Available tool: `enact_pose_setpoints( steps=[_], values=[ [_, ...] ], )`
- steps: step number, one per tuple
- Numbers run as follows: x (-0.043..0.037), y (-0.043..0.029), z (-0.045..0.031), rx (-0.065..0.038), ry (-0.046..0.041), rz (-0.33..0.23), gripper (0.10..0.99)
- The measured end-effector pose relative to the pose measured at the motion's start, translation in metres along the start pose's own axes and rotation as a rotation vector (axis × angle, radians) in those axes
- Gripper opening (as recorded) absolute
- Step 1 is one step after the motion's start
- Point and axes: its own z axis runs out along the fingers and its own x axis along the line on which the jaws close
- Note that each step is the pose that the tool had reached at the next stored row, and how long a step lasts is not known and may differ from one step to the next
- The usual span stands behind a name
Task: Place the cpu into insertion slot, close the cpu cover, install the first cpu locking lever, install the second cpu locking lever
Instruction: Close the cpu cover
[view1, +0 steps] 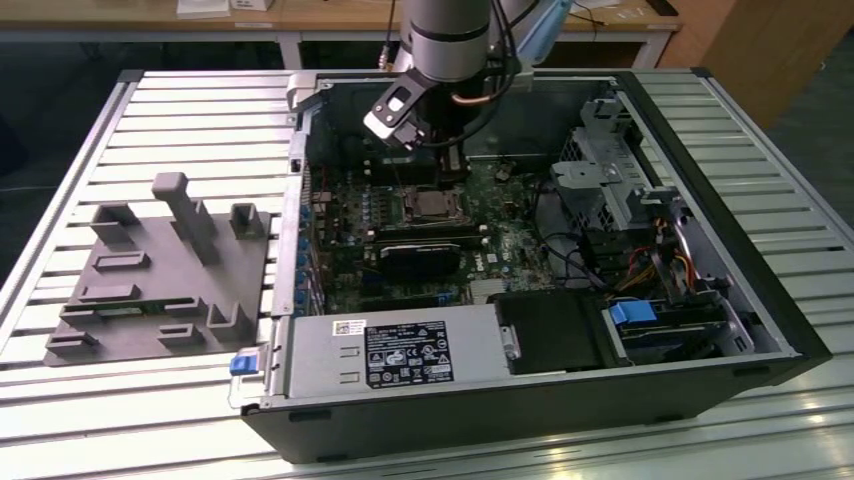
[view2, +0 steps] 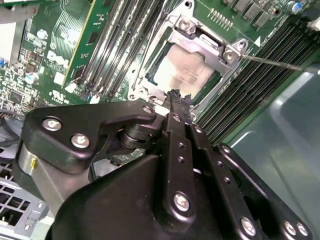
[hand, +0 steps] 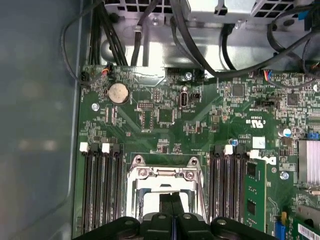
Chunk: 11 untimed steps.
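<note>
The cpu lies in the insertion slot, its pale silver top showing through the window of the cpu cover, which lies flat over it. A thin locking lever runs out from one corner of the cover's frame. My gripper is shut with nothing between its black fingers, and its tip hovers at the socket's edge. In the first wrist view the gripper sits over the slot's silvery frame. In the exterior view the gripper hangs just above the insertion slot inside the open computer case.
Long black memory slots flank the socket on both sides. Cables run along the case wall past the board. A power supply and drive cage crowd the case. A grey fixture block stands on the slatted table at the exterior view's left.
</note>
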Motion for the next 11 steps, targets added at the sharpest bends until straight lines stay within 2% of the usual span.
enact_pose_setpoints(
  steps=[7,8,11],
  values=[
    [-0.0001,-0.0025,0.0008,0.0,0.0,0.0,0.102],
    [-0.0002,-0.0024,0.0008,0.002,0.0,0.0,0.102],
    [-0.0002,-0.0025,0.0019,0.016,-0.001,0.0,0.102]
  ],
)
